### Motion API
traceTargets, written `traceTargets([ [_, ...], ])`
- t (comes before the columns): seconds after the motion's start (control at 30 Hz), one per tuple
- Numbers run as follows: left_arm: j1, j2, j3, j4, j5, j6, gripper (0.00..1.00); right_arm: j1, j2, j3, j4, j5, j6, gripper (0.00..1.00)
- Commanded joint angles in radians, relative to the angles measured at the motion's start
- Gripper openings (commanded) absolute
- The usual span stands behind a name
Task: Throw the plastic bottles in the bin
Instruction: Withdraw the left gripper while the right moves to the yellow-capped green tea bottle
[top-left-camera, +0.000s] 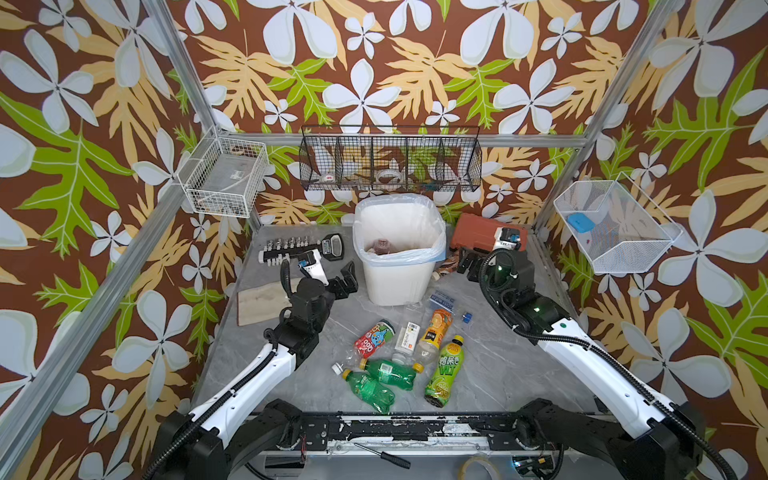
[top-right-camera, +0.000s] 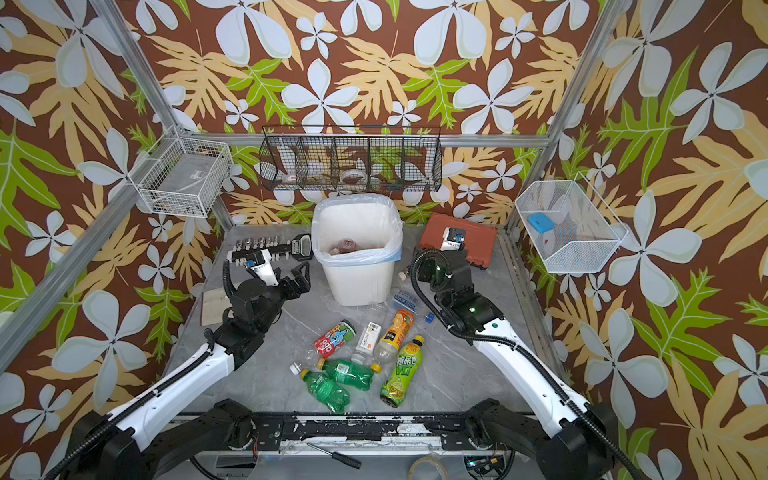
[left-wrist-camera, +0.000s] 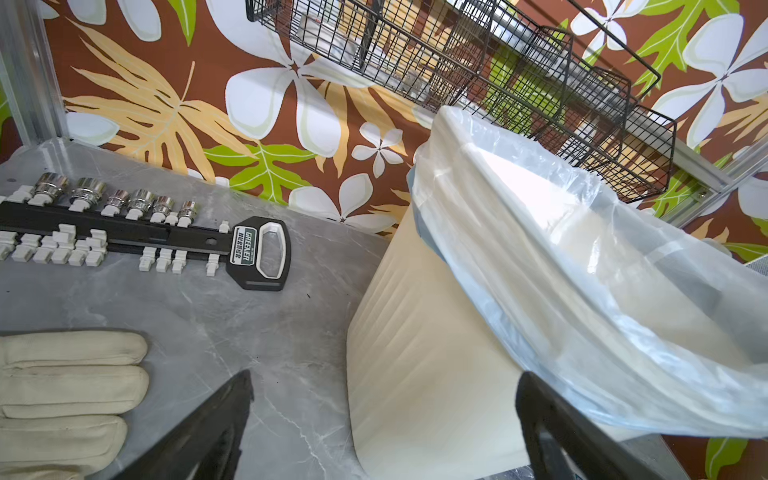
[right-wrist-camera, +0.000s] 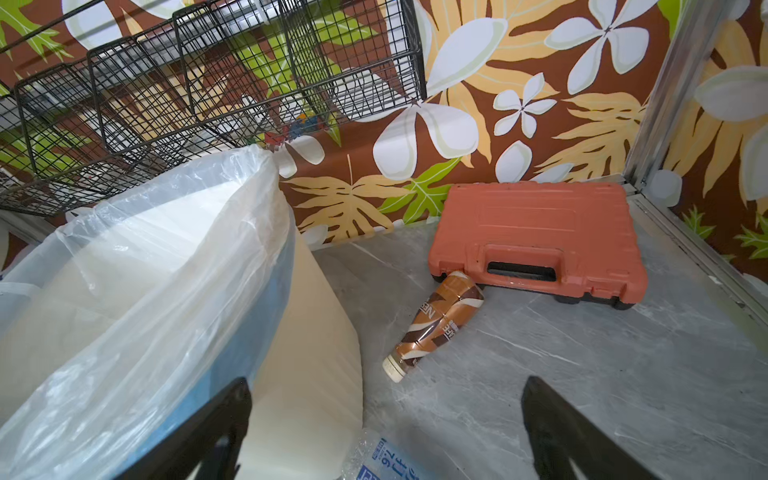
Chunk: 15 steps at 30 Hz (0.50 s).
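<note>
grey marbled tabletop (top-left-camera: 498, 374) ringed by leafy brown wallpaper (top-left-camera: 374, 62); left gripper (left-wrist-camera: 384, 378) and right gripper (right-wrist-camera: 386, 381) both spread, empty.

Bin (top-left-camera: 395, 282) mouth open above; black wire basket (top-left-camera: 390, 160) overhangs rear rim.

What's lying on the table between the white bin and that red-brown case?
A brown-labelled bottle lies on its side there, between the bin and the case, clearest in the right wrist view.

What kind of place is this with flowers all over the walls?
Probably a robot test booth: two robot arms at a grey tabletop, aluminium frame posts, flowery wallpaper panels boxing it in.
</note>
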Motion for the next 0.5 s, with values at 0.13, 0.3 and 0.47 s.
traceTargets([
  [0.13,0.002,0.011,0.003,0.06,0.001,0.016,1.0,0.003,-0.029,-0.042,-0.202,-0.07,0.147,0.98],
  [0.3,0.002,0.011,-0.007,0.083,0.0,0.022,1.0,0.109,-0.073,-0.14,-0.343,-0.093,0.313,0.97],
  [0.47,0.002,0.021,-0.01,0.093,0.001,0.033,1.0,0.281,-0.117,-0.256,-0.436,-0.078,0.517,0.97],
])
